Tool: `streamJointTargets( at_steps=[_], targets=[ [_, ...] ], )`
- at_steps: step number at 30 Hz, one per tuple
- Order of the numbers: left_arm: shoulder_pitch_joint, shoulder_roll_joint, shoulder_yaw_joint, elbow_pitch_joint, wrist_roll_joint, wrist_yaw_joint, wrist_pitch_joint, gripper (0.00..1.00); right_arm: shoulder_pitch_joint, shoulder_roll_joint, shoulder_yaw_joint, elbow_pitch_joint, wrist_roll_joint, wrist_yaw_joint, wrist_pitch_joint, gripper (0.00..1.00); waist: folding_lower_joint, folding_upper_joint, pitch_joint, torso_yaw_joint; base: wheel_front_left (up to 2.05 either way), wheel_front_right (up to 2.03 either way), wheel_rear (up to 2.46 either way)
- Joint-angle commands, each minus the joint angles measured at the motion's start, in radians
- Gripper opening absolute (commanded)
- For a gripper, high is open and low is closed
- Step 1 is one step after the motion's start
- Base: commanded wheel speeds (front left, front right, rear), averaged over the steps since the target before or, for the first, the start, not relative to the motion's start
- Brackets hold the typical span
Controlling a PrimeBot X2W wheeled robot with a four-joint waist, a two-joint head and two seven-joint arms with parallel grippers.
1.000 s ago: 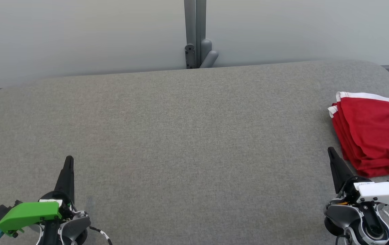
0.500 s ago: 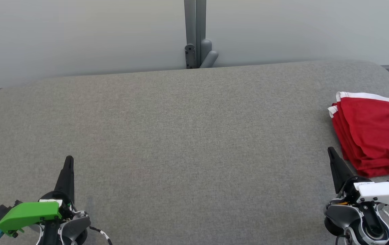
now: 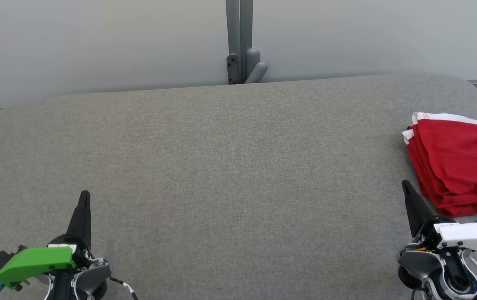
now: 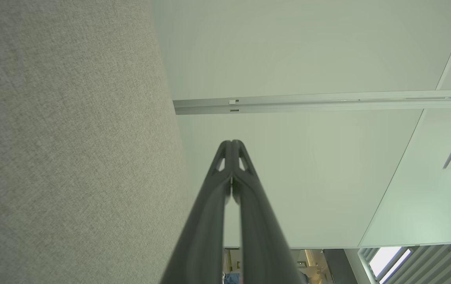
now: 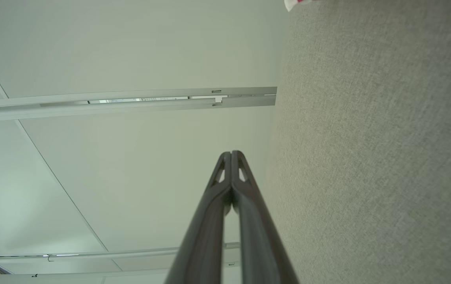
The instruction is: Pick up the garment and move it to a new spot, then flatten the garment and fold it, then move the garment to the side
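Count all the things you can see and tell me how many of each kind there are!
garment, red: 1
grippers, the left gripper and the right gripper, both shut: 2
table, grey: 1
Total: 4

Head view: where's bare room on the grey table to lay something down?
Whole middle of the grey table is bare, from the left gripper across to the right gripper and back to the post. Crowded at the right edge: folded red garment, beside the right gripper.
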Motion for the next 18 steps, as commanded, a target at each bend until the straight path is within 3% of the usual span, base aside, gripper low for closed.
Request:
streamJointTargets(
  at_steps=[1, 18],
  targets=[
    [-0.015, 0.006, 0.005, -0.004, -0.002, -0.006, 0.004, 0.00, -0.008, -0.005, -0.002, -0.004, 0.006, 0.000, 0.003, 0.00, 0.0000, -0.0001, 0.000, 0.000, 0.00, 0.00, 0.00],
    [-0.015, 0.006, 0.005, -0.004, -0.002, -0.006, 0.004, 0.00, -0.008, -0.005, -0.002, -0.004, 0.006, 0.000, 0.003, 0.00, 0.0000, -0.0001, 0.000, 0.000, 0.00, 0.00, 0.00]
  ],
)
